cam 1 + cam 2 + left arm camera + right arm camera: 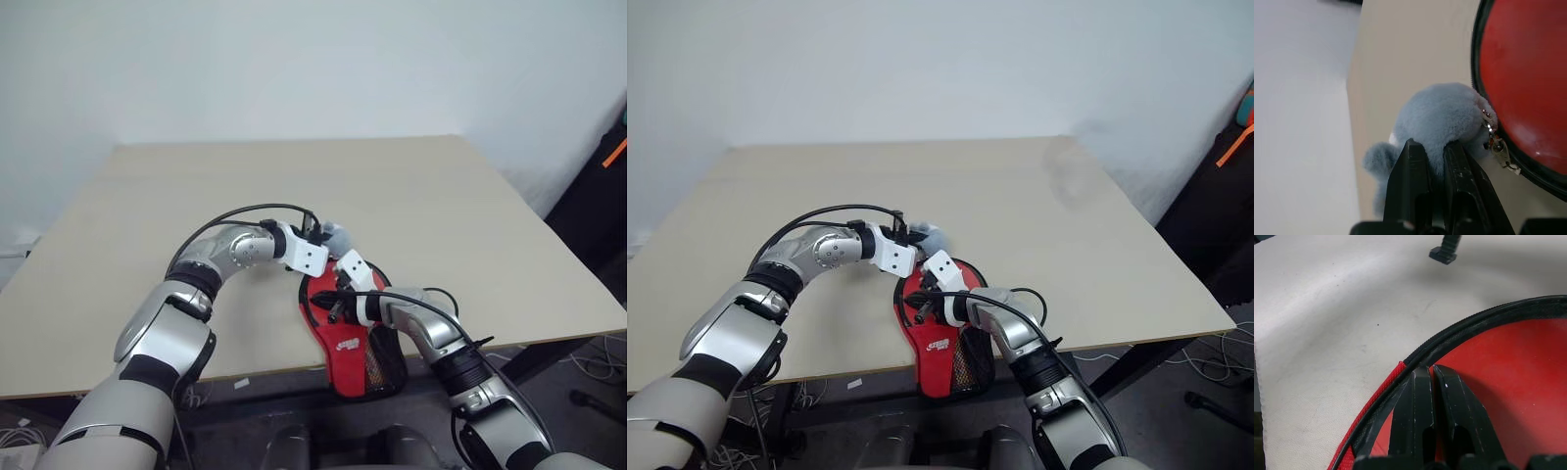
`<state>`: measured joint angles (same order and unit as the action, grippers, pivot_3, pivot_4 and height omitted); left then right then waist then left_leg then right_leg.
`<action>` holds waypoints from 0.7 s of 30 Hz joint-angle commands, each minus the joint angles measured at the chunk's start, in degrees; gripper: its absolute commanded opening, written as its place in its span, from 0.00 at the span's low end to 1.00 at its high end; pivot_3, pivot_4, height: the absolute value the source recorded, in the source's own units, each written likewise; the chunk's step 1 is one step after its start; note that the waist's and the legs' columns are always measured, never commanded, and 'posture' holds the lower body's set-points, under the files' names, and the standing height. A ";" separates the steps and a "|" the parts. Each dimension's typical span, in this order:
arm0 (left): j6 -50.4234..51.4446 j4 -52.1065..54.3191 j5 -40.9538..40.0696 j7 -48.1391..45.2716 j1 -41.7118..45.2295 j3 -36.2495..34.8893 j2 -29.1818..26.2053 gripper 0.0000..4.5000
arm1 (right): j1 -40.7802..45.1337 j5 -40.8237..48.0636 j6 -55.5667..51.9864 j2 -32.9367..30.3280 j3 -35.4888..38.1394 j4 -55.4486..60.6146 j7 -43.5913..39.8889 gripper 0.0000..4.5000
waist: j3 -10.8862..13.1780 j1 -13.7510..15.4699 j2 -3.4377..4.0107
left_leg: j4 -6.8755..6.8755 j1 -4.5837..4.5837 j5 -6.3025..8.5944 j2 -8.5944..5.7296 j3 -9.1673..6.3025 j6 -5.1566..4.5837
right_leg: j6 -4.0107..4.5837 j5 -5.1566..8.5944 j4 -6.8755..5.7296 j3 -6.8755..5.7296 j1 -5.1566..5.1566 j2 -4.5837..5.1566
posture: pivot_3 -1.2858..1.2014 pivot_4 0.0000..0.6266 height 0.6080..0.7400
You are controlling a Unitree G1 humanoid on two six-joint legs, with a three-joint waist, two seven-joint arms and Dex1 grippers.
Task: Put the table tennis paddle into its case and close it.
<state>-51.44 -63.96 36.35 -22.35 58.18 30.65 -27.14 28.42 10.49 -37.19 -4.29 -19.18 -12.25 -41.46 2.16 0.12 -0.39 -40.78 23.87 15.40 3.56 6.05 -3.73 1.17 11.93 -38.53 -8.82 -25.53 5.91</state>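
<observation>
The case [348, 343] lies at the table's front edge, its narrow mesh end hanging over the edge. It shows a red side with a white logo inside a black zipper rim [1449, 340]. A grey-blue fluffy lump [1440, 112] hangs by a small chain from the zipper pull [1498, 152] at the case's far, round end. My left gripper [1437, 147] is shut on this lump [336, 235]. My right gripper [1431, 369] is shut on the case's rim at its left side [321, 296]. The table tennis paddle is hidden; I cannot tell whether the glossy red behind the rim is its face.
The pale wooden table [294, 186] stretches wide beyond the case. Its front edge [265, 367] runs just under the case. Dark gear with an orange strip [614, 152] stands off the table's right side. Cables lie on the floor [598, 367].
</observation>
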 commanded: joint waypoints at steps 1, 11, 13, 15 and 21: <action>-4.80 1.43 1.92 4.43 1.66 0.75 -0.52 0.01 | -0.74 -0.47 -0.89 0.17 -1.30 -1.96 -0.15 0.03 | 0.00 0.00 0.00 | 0.00 0.00 0.00 0.00 0.00 0.00 | 0.00 0.00 0.01 0.00 0.00 0.00 | 0.52 0.00 0.74; -9.03 1.32 5.16 9.02 3.38 1.45 -2.56 0.73 | -0.52 -0.51 -0.74 0.51 -1.54 -2.30 -0.26 0.03 | 0.00 0.00 0.00 | 0.02 0.00 0.01 0.00 0.00 0.00 | 0.00 0.00 0.03 0.00 0.00 0.00 | 0.52 0.00 0.74; -10.14 1.55 4.75 8.43 3.81 1.05 -3.21 0.88 | -0.51 -0.49 -0.77 0.58 -1.60 -2.30 -0.29 0.03 | 0.00 -0.03 0.00 | 0.03 0.00 0.01 0.01 0.01 0.00 | 0.00 0.00 0.03 0.00 -0.01 0.00 | 0.52 0.00 0.74; -11.76 2.38 3.62 7.08 4.20 0.46 -4.30 0.99 | -0.48 -0.50 -0.81 0.62 -1.69 -2.31 -0.37 0.03 | 0.00 -0.04 0.01 | 0.05 0.00 0.02 0.02 0.01 0.01 | 0.00 0.00 0.04 0.00 -0.01 0.00 | 0.52 0.00 0.74; -14.66 5.57 -3.99 -1.61 4.04 -1.68 -8.88 0.99 | -0.23 -0.52 -0.77 0.82 -1.87 -2.59 -0.55 0.03 | 0.02 -0.14 0.03 | 0.16 -0.04 0.04 0.04 0.05 0.05 | 0.00 0.00 0.12 0.01 -0.02 -0.02 | 0.52 0.00 0.74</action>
<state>-65.51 -60.33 36.57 -21.21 60.70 31.53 -34.66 28.78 10.48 -37.18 -3.80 -19.46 -12.72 -41.64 2.18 -0.02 -0.37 -40.60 23.82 15.43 3.60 6.10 -3.68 1.17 11.94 -38.40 -8.81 -25.56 5.89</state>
